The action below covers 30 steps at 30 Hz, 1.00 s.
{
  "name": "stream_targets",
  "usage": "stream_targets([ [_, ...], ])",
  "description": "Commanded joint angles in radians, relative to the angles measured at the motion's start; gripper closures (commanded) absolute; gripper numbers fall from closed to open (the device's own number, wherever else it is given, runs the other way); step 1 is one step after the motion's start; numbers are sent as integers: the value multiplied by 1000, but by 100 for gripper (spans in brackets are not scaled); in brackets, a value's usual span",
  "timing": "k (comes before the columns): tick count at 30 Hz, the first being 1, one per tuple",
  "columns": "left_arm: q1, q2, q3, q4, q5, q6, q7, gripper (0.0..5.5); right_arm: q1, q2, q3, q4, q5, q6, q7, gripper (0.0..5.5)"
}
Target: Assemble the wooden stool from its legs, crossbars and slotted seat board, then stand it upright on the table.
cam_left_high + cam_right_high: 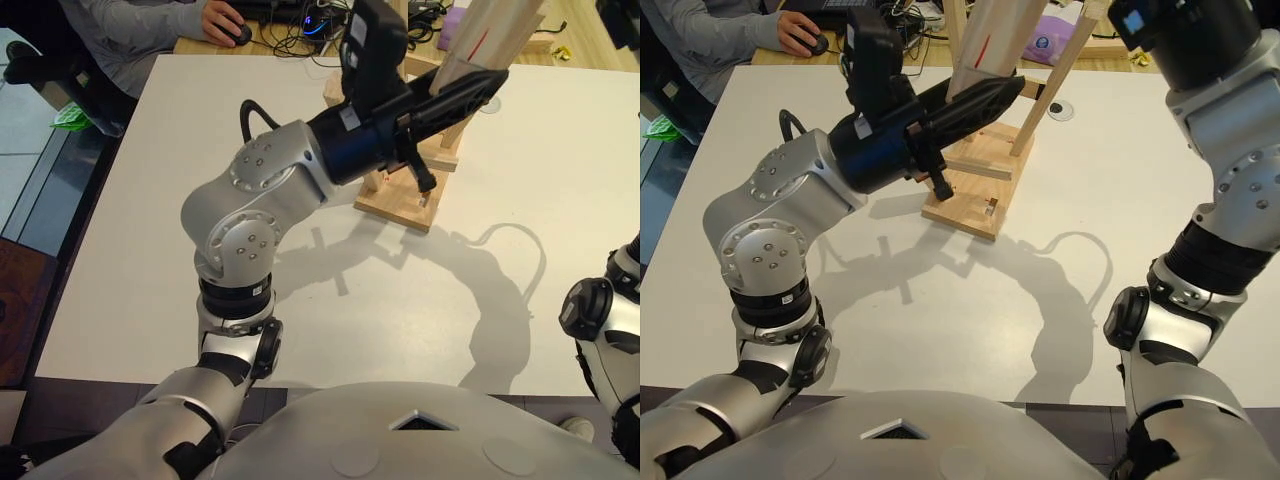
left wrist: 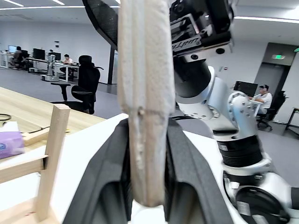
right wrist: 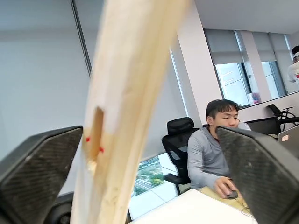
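Pale wood is pinched in my left claw (image 2: 145, 140): its two dark fingers (image 2: 110, 177) press on opposite sides of a stool leg (image 2: 142, 70) that rises upright beyond them. Just beneath that claw the slotted seat board (image 1: 975, 205) lies flat on the white worktop (image 1: 940, 330), with two other legs and crossbars standing in it. My right claw (image 3: 149, 158) is spread wide, and the leg's notched, red-marked part passes between its fingers, nearer to one.
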Motion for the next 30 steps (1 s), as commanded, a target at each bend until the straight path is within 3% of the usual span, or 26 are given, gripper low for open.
stream_targets([
  [1, 46, 66, 0, 18, -40, -27, -116, 497, -58, -60, -51, 36, 200, 66, -40, 10],
  [5, 90, 131, -26, 32, -25, -89, -237, 497, -66, -110, -25, 1, 322, 106, -81, 10],
  [12, 161, 196, -49, 42, -30, -146, -364, 497, 1, -157, 5, -51, 442, 121, -112, 134],
  [30, 181, 214, -33, 50, -86, -150, -368, 497, 96, -190, 78, -109, 473, 70, -119, 427],
])
